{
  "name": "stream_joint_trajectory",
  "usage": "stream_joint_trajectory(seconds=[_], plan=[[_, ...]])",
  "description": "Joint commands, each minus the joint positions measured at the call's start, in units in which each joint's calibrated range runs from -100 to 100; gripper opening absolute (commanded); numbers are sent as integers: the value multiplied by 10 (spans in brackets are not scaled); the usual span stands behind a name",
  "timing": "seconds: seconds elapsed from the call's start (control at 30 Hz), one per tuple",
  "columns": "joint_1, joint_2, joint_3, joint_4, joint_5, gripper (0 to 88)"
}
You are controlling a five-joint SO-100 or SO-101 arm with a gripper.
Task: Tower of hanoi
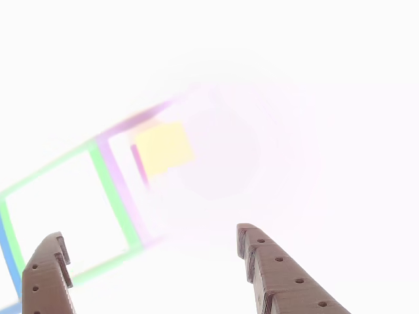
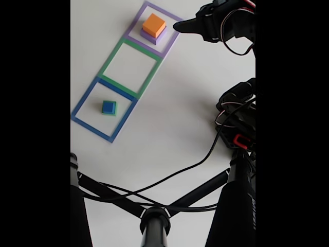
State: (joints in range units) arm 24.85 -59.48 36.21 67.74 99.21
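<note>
Orange cube flat atop purple cube, edges w/ the outline; claw open, empty.

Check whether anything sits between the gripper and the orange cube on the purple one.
Nothing visible does. In the fixed view the gripper hangs just right of the orange cube, which tops the purple cube, with bare table between. Its fingers are spread apart.

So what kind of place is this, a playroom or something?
More likely a hobby robot workbench: a plain white table with three taped squares, stacked cubes, a robot arm's pincer and loose cables near a black stand.
</note>
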Motion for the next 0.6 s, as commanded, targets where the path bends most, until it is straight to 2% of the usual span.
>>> stream_joint_trajectory(seconds=[0.0,0.3,0.57], plan=[[7,-27,140,-177,8,324],[10,-4,382,-521,8,342],[12,112,456,-733,8,351]])
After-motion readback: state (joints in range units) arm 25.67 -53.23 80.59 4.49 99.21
